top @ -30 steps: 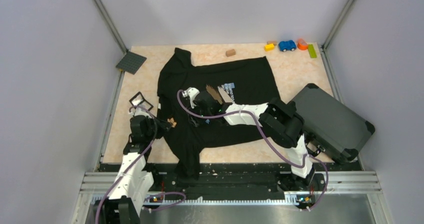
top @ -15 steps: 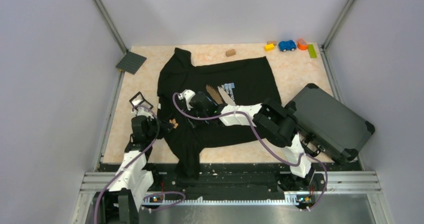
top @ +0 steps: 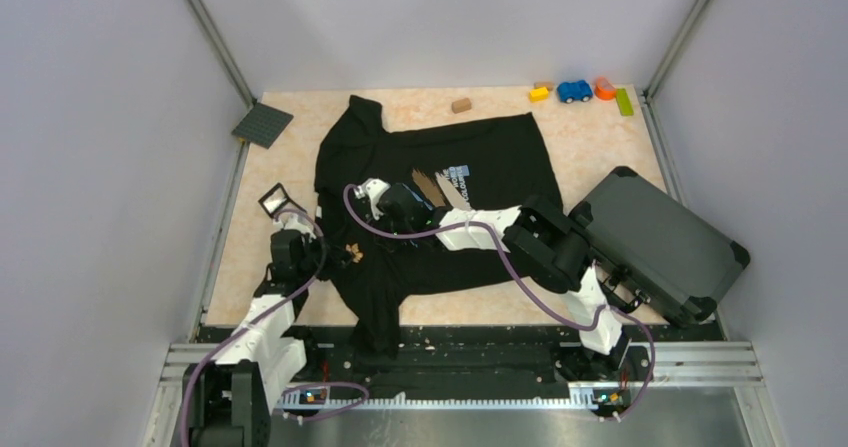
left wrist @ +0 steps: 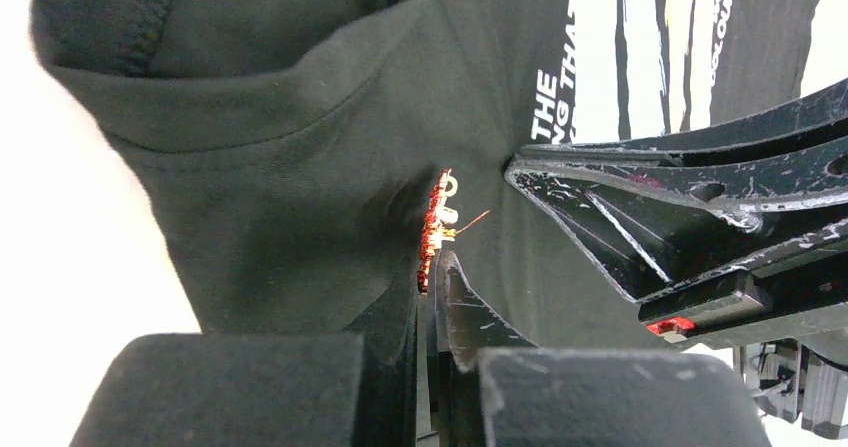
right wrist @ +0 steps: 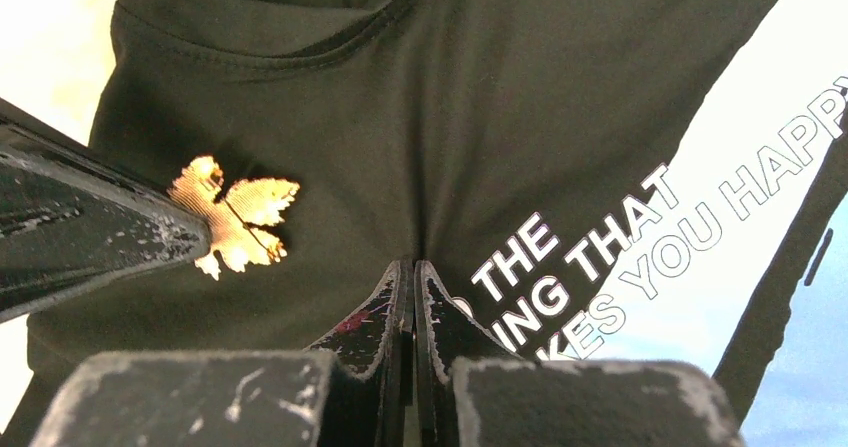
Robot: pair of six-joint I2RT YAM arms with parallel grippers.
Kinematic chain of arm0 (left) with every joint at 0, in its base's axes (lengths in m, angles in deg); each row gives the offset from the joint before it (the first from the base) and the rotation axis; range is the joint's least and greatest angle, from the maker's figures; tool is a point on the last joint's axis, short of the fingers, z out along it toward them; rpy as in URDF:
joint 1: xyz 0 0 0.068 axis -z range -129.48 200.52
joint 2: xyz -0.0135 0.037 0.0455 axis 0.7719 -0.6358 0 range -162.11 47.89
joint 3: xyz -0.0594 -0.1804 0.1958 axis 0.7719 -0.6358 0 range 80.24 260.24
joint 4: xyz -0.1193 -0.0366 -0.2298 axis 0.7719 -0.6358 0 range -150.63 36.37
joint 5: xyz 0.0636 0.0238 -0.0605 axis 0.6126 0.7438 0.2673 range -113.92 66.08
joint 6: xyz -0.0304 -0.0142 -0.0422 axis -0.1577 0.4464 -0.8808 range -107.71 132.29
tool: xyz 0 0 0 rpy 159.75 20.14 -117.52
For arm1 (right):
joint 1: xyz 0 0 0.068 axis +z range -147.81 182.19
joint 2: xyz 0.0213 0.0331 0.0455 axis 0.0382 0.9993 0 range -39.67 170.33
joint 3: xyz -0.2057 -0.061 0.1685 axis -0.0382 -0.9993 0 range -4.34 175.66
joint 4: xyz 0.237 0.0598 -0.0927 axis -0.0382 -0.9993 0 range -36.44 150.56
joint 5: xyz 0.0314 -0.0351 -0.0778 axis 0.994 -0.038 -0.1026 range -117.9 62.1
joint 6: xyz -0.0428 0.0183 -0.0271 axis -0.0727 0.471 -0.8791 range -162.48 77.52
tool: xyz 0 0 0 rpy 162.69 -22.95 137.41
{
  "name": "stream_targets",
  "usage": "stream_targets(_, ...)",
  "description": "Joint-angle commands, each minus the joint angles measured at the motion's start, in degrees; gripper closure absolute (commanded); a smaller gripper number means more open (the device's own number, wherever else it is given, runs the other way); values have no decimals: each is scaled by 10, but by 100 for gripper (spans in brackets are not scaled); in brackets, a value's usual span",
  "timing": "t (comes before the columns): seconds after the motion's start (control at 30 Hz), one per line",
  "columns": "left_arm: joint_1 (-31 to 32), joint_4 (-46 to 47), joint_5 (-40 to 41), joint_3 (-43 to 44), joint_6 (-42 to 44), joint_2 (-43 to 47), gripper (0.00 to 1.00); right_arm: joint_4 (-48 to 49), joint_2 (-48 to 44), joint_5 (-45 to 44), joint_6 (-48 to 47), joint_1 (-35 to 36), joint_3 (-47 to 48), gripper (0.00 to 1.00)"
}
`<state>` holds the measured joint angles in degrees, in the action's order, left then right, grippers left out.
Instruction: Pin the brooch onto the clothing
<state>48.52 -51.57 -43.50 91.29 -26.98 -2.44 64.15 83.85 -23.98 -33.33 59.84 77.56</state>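
Observation:
The clothing (top: 480, 162) is a black T-shirt with a printed chest, spread on the table. It fills the left wrist view (left wrist: 300, 167) and the right wrist view (right wrist: 420, 97). The brooch (top: 352, 253), a tiny orange leaf, is over the shirt's near-left part. My left gripper (top: 341, 255) is shut on it. The left wrist view shows the brooch (left wrist: 433, 229) edge-on at my fingertips, against the fabric. In the right wrist view the brooch (right wrist: 235, 215) lies flat-faced beside the left fingers (right wrist: 90, 232). My right gripper (top: 386, 229) is shut (right wrist: 412, 267), pinching a fold of the shirt just right of the brooch.
A dark grey hard case (top: 665, 242) lies at the right, next to the right arm's elbow. A small black-framed clear box (top: 275, 200) sits left of the shirt. A dark baseplate (top: 263, 124) lies at the back left. Toy blocks and a blue car (top: 574, 90) line the back edge.
My left gripper has carried the brooch a little right and nearer, still over the shirt. My right gripper has shifted slightly left and has closed on the fabric.

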Motion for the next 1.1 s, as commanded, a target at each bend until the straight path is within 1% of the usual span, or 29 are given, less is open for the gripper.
stream_targets(0.0,17,34,8,23,8,-9,100,25,-7,9,10,8,7,100)
stream_targets(0.2,51,27,34,34,12,-16,100,54,-32,13,27,5,-16,100)
stream_targets(0.33,62,23,50,38,12,-25,100,76,-49,18,38,0,-35,100)
stream_targets(0.63,69,15,71,37,8,-18,100,121,-80,29,58,-10,-78,100)
stream_targets(0.8,70,18,63,36,11,-20,100,141,-85,36,62,-11,-91,100)
stream_targets(1.0,71,18,62,39,11,-24,100,130,-84,31,57,-12,-89,100)
stream_targets(1.07,71,15,64,40,10,-18,100,124,-85,18,45,-10,-93,84)
